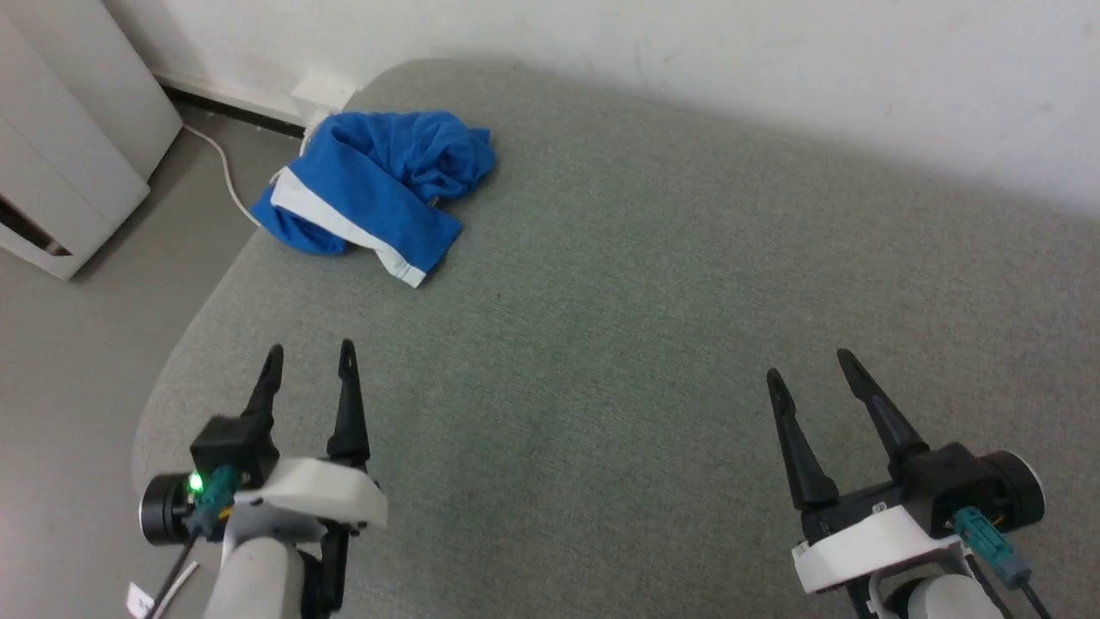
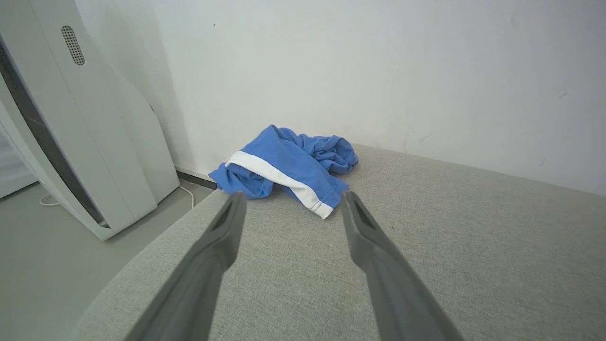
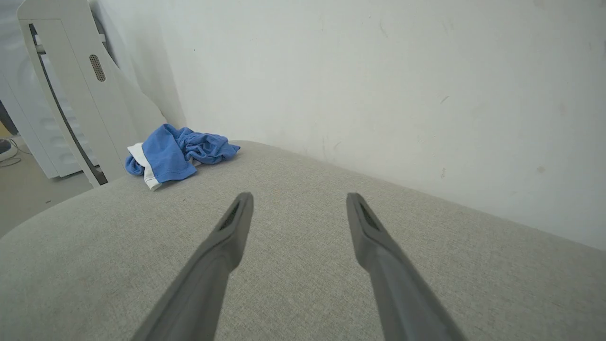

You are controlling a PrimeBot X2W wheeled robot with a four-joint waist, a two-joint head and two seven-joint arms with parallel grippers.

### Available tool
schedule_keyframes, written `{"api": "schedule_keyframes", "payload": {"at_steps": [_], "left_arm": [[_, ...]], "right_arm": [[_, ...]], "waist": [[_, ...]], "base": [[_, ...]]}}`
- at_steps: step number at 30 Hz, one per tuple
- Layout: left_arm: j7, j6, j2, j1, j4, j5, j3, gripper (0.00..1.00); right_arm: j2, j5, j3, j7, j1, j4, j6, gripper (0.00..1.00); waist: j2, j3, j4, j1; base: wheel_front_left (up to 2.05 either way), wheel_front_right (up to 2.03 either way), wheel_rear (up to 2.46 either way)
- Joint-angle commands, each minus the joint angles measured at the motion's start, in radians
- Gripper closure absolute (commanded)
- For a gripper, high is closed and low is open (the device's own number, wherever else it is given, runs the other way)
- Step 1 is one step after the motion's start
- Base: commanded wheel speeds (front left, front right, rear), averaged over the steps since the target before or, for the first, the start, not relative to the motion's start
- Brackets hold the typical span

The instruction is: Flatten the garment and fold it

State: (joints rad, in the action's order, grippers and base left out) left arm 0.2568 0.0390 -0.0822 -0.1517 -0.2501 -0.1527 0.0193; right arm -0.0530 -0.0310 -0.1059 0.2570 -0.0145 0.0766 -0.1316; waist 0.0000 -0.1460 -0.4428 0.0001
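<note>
The garment [image 1: 369, 185] is thin, crumpled matt cloth on a coarse-woven grey fabric cushion [image 1: 644, 344] beneath a smooth painted wall [image 1: 687, 52].

Both grippers open, nothing held.
In the head view, the left gripper [image 1: 310, 346] sits at seven o'clock, aimed toward twelve. The right gripper [image 1: 809, 362] sits at five o'clock, tilted toward eleven, jaws equally spread.

No lettering can be read on the garment [image 1: 378, 185] or anywhere else
</note>
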Motion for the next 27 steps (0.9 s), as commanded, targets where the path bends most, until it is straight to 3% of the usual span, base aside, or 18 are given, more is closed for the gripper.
{"api": "schedule_keyframes", "payload": {"at_steps": [1,11,19,27], "left_arm": [[0.004,-0.007,-0.010,-0.027,-0.009,-0.006,-0.004,0.00],[-0.146,-0.088,-0.128,-0.384,-0.217,-0.056,-0.031,0.00],[-0.407,-0.141,-0.247,-0.617,-0.438,-0.109,-0.035,0.00],[-0.649,-0.160,-0.353,-0.763,-0.609,-0.178,-0.048,0.00]], "right_arm": [[-0.001,0.009,-0.002,0.005,-0.016,-0.007,0.001,0.00],[-0.033,0.052,-0.035,-0.019,-0.092,-0.112,0.001,0.00],[-0.042,0.059,-0.044,-0.048,-0.139,-0.212,0.001,0.00],[-0.034,0.058,-0.051,-0.059,-0.156,-0.262,0.001,0.00]], "waist": [[0.0000,-0.061,0.041,-0.0001],[0.0000,-0.251,0.141,-0.0001],[0.0000,-0.358,0.217,-0.0001],[0.0000,-0.415,0.278,-0.0001]], "base": [[0.00,0.00,0.00],[0.00,0.00,0.00],[0.00,0.00,0.00],[0.00,0.00,0.00]]}}
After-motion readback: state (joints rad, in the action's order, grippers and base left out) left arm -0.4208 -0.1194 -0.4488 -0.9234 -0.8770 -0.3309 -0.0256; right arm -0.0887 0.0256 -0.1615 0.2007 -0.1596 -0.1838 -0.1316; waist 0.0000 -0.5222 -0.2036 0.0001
